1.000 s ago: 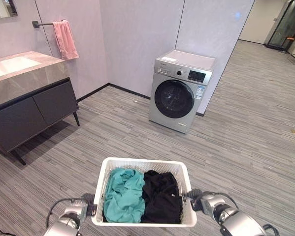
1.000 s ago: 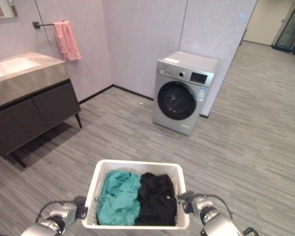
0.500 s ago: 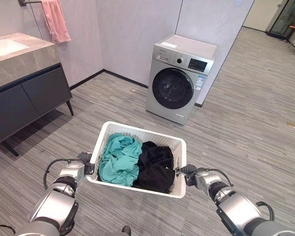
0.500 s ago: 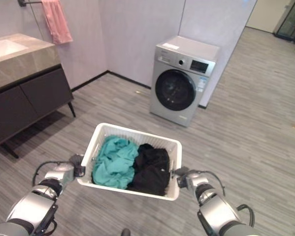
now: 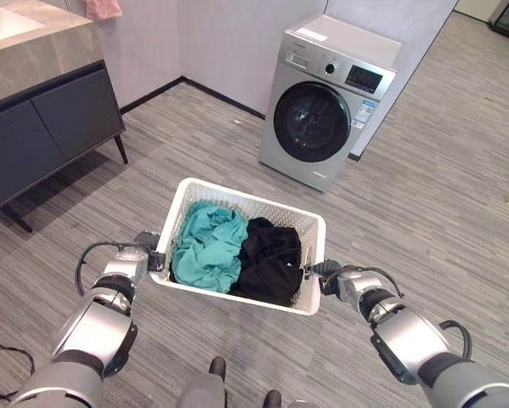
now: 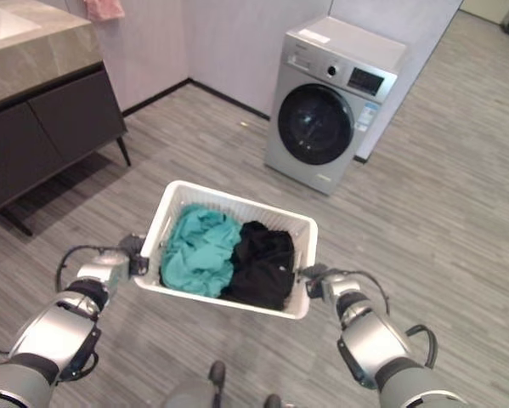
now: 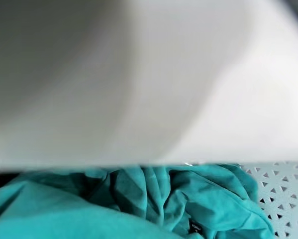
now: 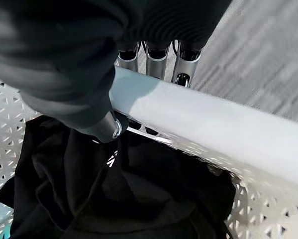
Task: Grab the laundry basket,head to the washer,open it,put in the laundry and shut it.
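Grey plank floor (image 5: 441, 195), washer (image 5: 326, 102) ahead, door shut. Your right hand (image 8: 153, 59) curls round the basket (image 5: 246, 200) rim; left hand (image 5: 148, 259) grips it too. Loading remains.

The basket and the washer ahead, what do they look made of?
The laundry basket looks like white moulded plastic: matte, with small holes punched through its walls. The washer seems painted silver-grey sheet metal, with a dark round door that looks like glass or glossy plastic. I cannot tell which.

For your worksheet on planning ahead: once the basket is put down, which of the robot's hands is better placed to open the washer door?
Probably the right hand: the washer stands ahead and to the right of the basket, nearer that side. The left hand is farther away.
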Tool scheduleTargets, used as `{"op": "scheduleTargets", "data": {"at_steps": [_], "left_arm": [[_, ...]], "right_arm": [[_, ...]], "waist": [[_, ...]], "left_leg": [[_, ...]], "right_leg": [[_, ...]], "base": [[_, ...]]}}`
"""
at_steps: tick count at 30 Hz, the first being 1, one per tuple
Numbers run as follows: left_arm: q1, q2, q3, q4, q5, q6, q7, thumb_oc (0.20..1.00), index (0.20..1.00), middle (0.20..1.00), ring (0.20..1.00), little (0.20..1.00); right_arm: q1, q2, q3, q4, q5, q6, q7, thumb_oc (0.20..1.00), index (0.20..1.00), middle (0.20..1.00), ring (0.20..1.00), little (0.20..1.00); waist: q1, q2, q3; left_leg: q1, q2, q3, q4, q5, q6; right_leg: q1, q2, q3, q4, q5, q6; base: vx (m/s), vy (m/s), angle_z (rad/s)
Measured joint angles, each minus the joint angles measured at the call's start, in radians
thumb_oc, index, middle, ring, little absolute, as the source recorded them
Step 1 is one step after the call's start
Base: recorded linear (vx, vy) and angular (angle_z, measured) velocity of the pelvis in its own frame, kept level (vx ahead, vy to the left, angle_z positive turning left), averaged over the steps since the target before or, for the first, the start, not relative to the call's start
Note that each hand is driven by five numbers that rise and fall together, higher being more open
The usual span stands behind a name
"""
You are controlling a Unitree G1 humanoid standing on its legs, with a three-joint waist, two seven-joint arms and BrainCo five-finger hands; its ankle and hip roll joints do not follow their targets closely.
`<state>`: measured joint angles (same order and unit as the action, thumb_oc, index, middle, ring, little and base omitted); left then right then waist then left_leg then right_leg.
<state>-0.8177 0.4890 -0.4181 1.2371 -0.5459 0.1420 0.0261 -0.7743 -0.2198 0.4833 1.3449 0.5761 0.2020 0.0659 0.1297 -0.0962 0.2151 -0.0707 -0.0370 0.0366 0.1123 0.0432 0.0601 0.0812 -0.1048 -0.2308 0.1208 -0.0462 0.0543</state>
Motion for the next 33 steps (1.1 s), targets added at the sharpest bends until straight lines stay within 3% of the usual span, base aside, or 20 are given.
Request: {"op": "scheduleTargets", "data": {"at_steps": [3,7,10,13,14,15,16,17,18,20,21,23,24,26,27,28,29,30,31,33], "left_arm": [[-0.014,-0.001,-0.023,-0.001,0.0,-0.001,0.0,0.2,0.2,0.2,0.2,0.2],[-0.022,-0.016,-0.069,0.004,0.007,0.002,-0.009,0.2,0.2,0.2,0.2,0.2],[-0.02,-0.033,-0.076,0.009,0.008,0.006,-0.011,0.2,0.2,0.2,0.2,0.2],[-0.02,-0.035,-0.103,0.009,0.008,0.008,-0.015,0.2,0.2,0.2,0.2,0.2],[-0.011,-0.045,-0.104,0.014,0.015,0.002,-0.016,0.2,0.2,0.2,0.2,0.2],[0.003,-0.05,-0.084,0.029,0.019,-0.005,-0.018,0.2,0.2,0.2,0.2,0.2],[0.005,-0.047,-0.061,0.041,0.033,0.003,-0.034,0.2,0.2,0.2,0.2,0.2],[0.002,-0.053,-0.061,0.04,0.044,0.006,-0.04,0.2,0.2,0.2,0.2,0.2],[0.006,-0.06,-0.063,0.044,0.049,0.004,-0.043,0.2,0.2,0.2,0.2,0.2],[0.021,-0.071,-0.068,0.053,0.053,0.005,-0.047,0.2,0.2,0.2,0.2,0.2],[0.048,-0.078,-0.067,0.049,0.053,0.004,-0.051,0.2,0.2,0.2,0.2,0.2],[0.064,-0.098,-0.071,0.048,0.053,0.004,-0.049,0.2,0.2,0.2,0.2,0.2],[0.096,-0.097,-0.067,0.049,0.053,0.004,-0.049,0.2,0.2,0.2,0.2,0.2],[0.155,-0.094,-0.069,0.041,0.053,0.005,-0.053,0.2,0.2,0.2,0.2,0.2],[0.163,-0.094,-0.069,0.044,0.054,0.005,-0.059,0.2,0.2,0.2,0.2,0.2],[0.163,-0.091,-0.068,0.047,0.055,0.004,-0.056,0.2,0.2,0.2,0.2,0.2],[0.159,-0.103,-0.063,0.055,0.057,0.0,-0.054,0.2,0.2,0.2,0.2,0.2],[0.164,-0.1,-0.059,0.047,0.056,0.0,-0.058,0.2,0.2,0.2,0.2,0.2],[0.164,-0.094,-0.056,0.047,0.055,0.001,-0.058,0.2,0.2,0.2,0.2,0.2],[0.161,-0.075,-0.057,0.038,0.052,-0.001,-0.065,0.2,0.2,0.2,0.2,0.2]], "right_arm": [[0.002,-0.002,0.0,0.001,0.0,0.0,0.0,0.2,0.2,0.2,0.2,0.2],[0.022,-0.015,0.001,0.001,0.0,0.001,0.001,0.2,0.2,0.2,0.2,0.2],[0.04,-0.027,0.0,0.0,0.0,0.002,0.003,0.2,0.2,0.2,0.2,0.2],[0.039,-0.037,0.0,0.0,0.0,0.002,0.003,0.2,0.2,0.2,0.2,0.2],[0.051,-0.032,-0.006,-0.009,-0.001,-0.002,0.003,0.2,0.2,0.2,0.2,0.2],[0.065,-0.025,-0.008,-0.002,-0.001,-0.01,0.005,0.2,0.2,0.2,0.2,0.2],[0.06,-0.034,-0.008,-0.008,-0.001,-0.007,0.024,0.2,0.2,0.2,0.2,0.2],[0.063,-0.054,0.003,-0.029,-0.001,-0.009,0.026,0.2,0.2,0.2,0.2,0.2],[0.079,-0.047,0.007,-0.036,-0.002,-0.006,0.019,0.2,0.2,0.2,0.2,0.2],[0.114,-0.046,0.009,-0.033,-0.003,0.015,0.02,0.2,0.2,0.2,0.2,0.2],[0.143,-0.049,-0.002,-0.034,-0.003,0.015,0.021,0.2,0.2,0.2,0.2,0.2],[0.156,-0.048,-0.001,-0.032,-0.004,0.015,0.02,0.2,0.2,0.2,0.2,0.2],[0.18,-0.047,-0.001,-0.033,-0.005,0.016,0.02,0.2,0.2,0.2,0.2,0.2],[0.216,-0.038,0.008,-0.04,-0.006,0.016,0.021,0.2,0.2,0.2,0.2,0.2],[0.21,-0.036,0.012,-0.043,-0.009,0.013,0.02,0.2,0.2,0.2,0.2,0.2],[0.206,-0.038,0.014,-0.043,-0.011,0.011,0.018,0.2,0.2,0.2,0.2,0.2],[0.214,-0.053,0.011,-0.055,-0.012,0.009,0.007,0.2,0.2,0.2,0.2,0.2],[0.214,-0.05,0.01,-0.06,-0.012,0.009,0.0,0.2,0.2,0.2,0.2,0.2],[0.208,-0.053,0.02,-0.075,-0.012,0.008,-0.003,0.2,0.2,0.2,0.2,0.2],[0.199,-0.036,0.03,-0.082,-0.009,-0.001,-0.018,0.2,0.2,0.2,0.2,0.2]], "waist": [[-0.001,0.015,0.009],[-0.01,0.042,0.026],[-0.02,0.05,0.033],[-0.023,0.055,0.036],[-0.019,0.057,0.031],[-0.016,0.051,0.014],[-0.045,0.032,0.004],[-0.058,0.07,0.004],[-0.065,0.05,0.026],[-0.089,0.051,0.027],[-0.098,0.048,0.026],[-0.11,0.037,0.019],[-0.119,0.044,-0.018],[-0.127,0.043,-0.08],[-0.12,0.034,-0.089],[-0.116,0.04,-0.089],[-0.132,0.054,-0.093],[-0.125,0.047,-0.094],[-0.114,0.028,-0.099],[-0.109,0.002,-0.087]], "left_leg": [[0.0,-0.005,-0.003,0.021,-0.015,0.019],[0.018,-0.009,-0.028,0.021,-0.026,0.037],[0.021,-0.025,-0.064,0.041,-0.037,0.055],[0.018,-0.044,-0.051,0.056,-0.038,0.058],[0.018,-0.053,-0.056,0.039,-0.057,0.043],[0.025,-0.057,-0.05,0.007,-0.074,-0.012],[-0.042,-0.079,-0.051,0.219,-0.167,0.061],[-0.021,-0.061,-0.089,0.24,-0.255,0.089],[0.004,-0.096,-0.089,0.246,-0.244,0.063],[0.033,-0.097,-0.096,0.232,-0.238,0.071],[0.061,-0.096,-0.128,0.242,-0.3,0.044],[0.079,-0.091,-0.159,0.261,-0.344,0.032],[0.091,-0.065,-0.195,0.267,-0.379,0.019],[0.106,-0.026,-0.208,0.277,-0.389,0.008],[0.105,-0.01,-0.193,0.335,-0.397,-0.018],[0.102,-0.003,-0.187,0.364,-0.405,-0.031],[-0.067,0.056,-0.109,0.725,-0.308,-0.077],[-0.106,0.068,-0.103,0.804,-0.239,-0.08],[-0.182,0.089,-0.081,0.949,-0.086,-0.076],[-0.26,0.129,-0.083,0.995,-0.091,-0.086]], "right_leg": [[-0.027,-0.015,-0.002,0.091,-0.01,0.002],[-0.167,-0.047,0.012,0.396,0.039,0.015],[-0.266,-0.002,0.119,0.586,0.0,0.067],[-0.293,-0.001,0.115,0.589,-0.001,0.067],[-0.307,-0.009,0.086,0.563,-0.011,0.063],[-0.296,-0.04,0.009,0.429,-0.035,0.038],[-0.291,-0.046,0.039,0.159,-0.024,0.111],[-0.298,-0.025,0.069,0.08,0.0,0.153],[-0.309,-0.057,0.082,-0.02,0.06,0.138],[-0.346,-0.057,0.055,-0.054,0.148,0.055],[-0.361,-0.041,0.024,-0.065,0.175,0.041],[-0.363,-0.018,0.027,-0.019,0.186,0.024],[-0.351,0.024,0.025,0.04,0.187,-0.006],[-0.295,0.088,-0.006,0.012,0.227,-0.049],[-0.243,0.108,-0.009,-0.012,0.167,-0.117],[-0.239,0.111,-0.014,-0.008,0.166,-0.124],[-0.204,0.153,-0.038,0.0,0.107,-0.166],[-0.192,0.165,-0.034,-0.001,0.097,-0.177],[-0.16,0.179,-0.021,-0.021,0.08,-0.195],[-0.099,0.2,-0.011,-0.029,0.022,-0.224]], "base": [[0.05,0.208,0.04],[0.07,0.208,0.11],[0.05,0.027,0.32],[0.29,0.022,0.26],[0.7,-0.06,0.06],[0.57,-0.193,0.15],[0.34,-0.131,0.19],[0.25,-0.091,0.2],[0.24,-0.085,0.11],[0.42,-0.136,0.29],[0.73,-0.286,0.5],[0.73,-0.31,0.54],[0.37,-0.143,0.53],[0.43,-0.224,0.38],[0.5,-0.309,0.14],[0.53,-0.44,0.35],[0.21,-0.23,0.19],[0.33,-0.353,0.01],[0.16,-0.178,-0.34],[0.32,-0.157,-0.12]]}}
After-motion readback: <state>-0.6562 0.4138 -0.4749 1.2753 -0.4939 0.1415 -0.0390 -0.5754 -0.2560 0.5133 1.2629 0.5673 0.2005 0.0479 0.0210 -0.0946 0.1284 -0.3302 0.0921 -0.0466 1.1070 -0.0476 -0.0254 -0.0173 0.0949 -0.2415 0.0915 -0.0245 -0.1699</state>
